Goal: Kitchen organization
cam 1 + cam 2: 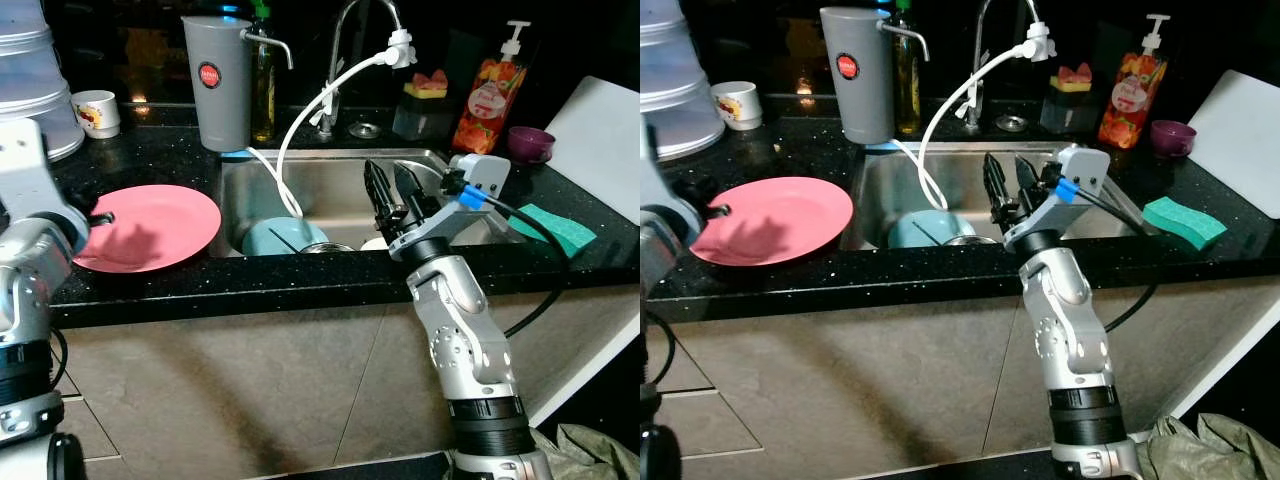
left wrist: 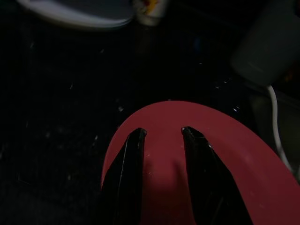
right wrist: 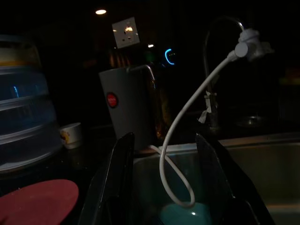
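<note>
The right gripper [image 1: 392, 190] hangs over the front edge of the stainless steel sink [image 1: 330, 185] with its two black fingers apart and nothing between them. Down in the basin, just beyond its tips, lies a light blue bowl [image 1: 280, 238] beside a small metal dish [image 1: 325, 247]. A white flexible hose [image 1: 320, 100] runs from the chrome tap [image 1: 345, 40] and loops down into the basin right in front of the gripper, partly across the bowl. The left gripper [image 2: 161, 136] hovers above the near rim of a round pink plate [image 1: 150, 225] on the black speckled counter [image 1: 150, 150], fingers apart and empty. Behind the sink stand a grey water-filter jug [image 1: 217, 80], a dark glass bottle [image 1: 263, 85] and an orange pump bottle of soap [image 1: 490, 95]. A green sponge [image 1: 555, 228] lies on the counter to the right, near a small purple bowl [image 1: 529, 143].
</note>
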{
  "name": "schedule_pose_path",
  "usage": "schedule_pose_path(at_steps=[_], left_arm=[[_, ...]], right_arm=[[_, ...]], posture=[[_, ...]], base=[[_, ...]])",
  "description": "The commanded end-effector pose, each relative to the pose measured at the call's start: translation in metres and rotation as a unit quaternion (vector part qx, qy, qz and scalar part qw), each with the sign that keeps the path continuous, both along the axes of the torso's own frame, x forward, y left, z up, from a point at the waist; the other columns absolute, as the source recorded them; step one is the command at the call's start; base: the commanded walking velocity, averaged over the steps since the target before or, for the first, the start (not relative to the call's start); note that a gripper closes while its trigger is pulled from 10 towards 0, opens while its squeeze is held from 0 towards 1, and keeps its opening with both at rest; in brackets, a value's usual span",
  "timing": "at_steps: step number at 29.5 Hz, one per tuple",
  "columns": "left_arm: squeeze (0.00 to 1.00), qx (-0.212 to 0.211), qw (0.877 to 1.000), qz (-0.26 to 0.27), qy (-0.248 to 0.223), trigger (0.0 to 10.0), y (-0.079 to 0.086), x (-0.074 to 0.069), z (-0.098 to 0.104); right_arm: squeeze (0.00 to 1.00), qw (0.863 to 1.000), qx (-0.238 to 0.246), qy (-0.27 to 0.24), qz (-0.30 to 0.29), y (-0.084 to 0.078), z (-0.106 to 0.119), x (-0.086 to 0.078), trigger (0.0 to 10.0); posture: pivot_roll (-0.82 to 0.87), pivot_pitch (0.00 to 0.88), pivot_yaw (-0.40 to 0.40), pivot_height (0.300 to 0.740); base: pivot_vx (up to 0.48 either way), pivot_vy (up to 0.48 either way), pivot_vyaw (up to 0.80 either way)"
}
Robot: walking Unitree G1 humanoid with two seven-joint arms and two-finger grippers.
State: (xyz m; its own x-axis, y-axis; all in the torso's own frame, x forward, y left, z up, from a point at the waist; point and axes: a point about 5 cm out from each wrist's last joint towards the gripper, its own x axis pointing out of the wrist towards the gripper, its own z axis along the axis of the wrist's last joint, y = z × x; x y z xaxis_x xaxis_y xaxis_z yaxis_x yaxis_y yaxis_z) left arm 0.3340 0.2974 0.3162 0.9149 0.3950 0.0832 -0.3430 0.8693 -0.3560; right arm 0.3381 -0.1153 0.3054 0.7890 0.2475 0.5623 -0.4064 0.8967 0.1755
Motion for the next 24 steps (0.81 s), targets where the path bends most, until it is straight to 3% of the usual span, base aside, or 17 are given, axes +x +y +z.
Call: schedule_pose_path(at_steps=[1, 5, 11, 17, 21, 24], left_arm=[[0.0, -0.034, 0.999, 0.01, 0.004, 10.0, 0.004, 0.001, -0.004], [0.0, -0.121, 0.992, 0.029, 0.025, 10.0, 0.01, 0.005, -0.019], [0.0, -0.156, 0.985, 0.056, 0.038, 10.0, 0.016, 0.004, -0.027], [0.0, -0.188, 0.98, 0.048, 0.04, 10.0, 0.016, 0.005, -0.031], [0.0, -0.241, 0.969, 0.023, 0.05, 10.0, 0.012, 0.008, -0.041], [0.0, -0.254, 0.965, 0.023, 0.058, 10.0, 0.01, 0.008, -0.047]], right_arm=[[0.0, 1.0, 0.004, -0.002, -0.003, -0.003, 0.002, -0.002, 10.0], [0.0, 1.0, 0.003, 0.0, -0.004, -0.003, 0.002, -0.002, 10.0], [0.0, 1.0, 0.002, 0.002, -0.003, -0.004, 0.002, -0.002, 10.0], [0.0, 1.0, 0.0, 0.006, -0.003, -0.004, 0.002, -0.003, 10.0], [0.0, 1.0, 0.0, 0.005, -0.001, -0.003, 0.003, -0.003, 10.0], [0.0, 1.0, 0.0, 0.006, 0.0, -0.003, 0.003, -0.003, 10.0]], posture=[[0.13, 0.149, -0.048, 0.74], [0.13, 0.149, -0.048, 0.74], [0.12, 0.152, -0.052, 0.74], [0.12, 0.152, -0.054, 0.74], [0.12, 0.151, -0.056, 0.74], [0.12, 0.151, -0.057, 0.74]], base=[[0.0, 0.0, 0.0], [0.0, 0.0, 0.0], [0.0, 0.0, 0.0], [0.0, 0.0, 0.0], [0.0, 0.0, 0.0], [0.0, 0.0, 0.0]])
